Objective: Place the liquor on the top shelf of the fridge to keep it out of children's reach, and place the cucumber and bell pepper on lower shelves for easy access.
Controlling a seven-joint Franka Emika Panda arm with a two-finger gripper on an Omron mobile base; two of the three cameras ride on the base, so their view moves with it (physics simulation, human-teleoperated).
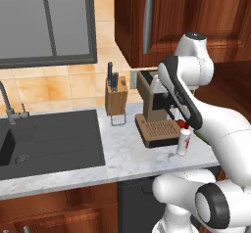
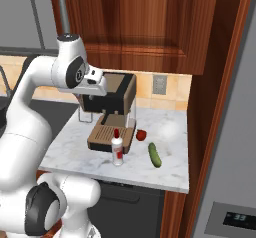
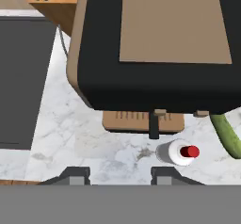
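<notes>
Liquor [image 2: 117, 152] stands upright on the marble surface [image 2: 75, 147], just in front of the coffee machine's [image 2: 111, 99] slatted drip tray; in the right base view it sits at center, and in my hand view its red cap [image 3: 189, 151] shows from above at lower right.

My arm rises from the lower right of the left base view, bends at the elbow and reaches over the coffee machine. My hand [image 3: 117, 175] hangs above the machine looking straight down, its two dark fingertips [image 3: 74, 175] at the bottom of the hand view, over bare marble to the left of the bottle. My hand is open and holds nothing; the bottle stands apart from the fingertips.

I count one bottle, one cucumber [image 2: 154, 154], one bell pepper [image 2: 141, 135], one coffee machine, one knife block [image 1: 116, 96] and one sink [image 1: 49, 141].

The bottle is slim, clear-white, with a narrow neck and a red label. The cucumber is dark green, elongated with rounded ends, lying flat to the right of the bottle in the right base view; its end shows at the right edge of my hand view. The pepper is small, round and glossy red, beside the drip tray's right corner. The coffee machine is boxy, black and tan. The knife block is wooden with dark handles. The sink is a dark rectangular basin. The surface is white marble with grey veins, below dark wood cabinets.
</notes>
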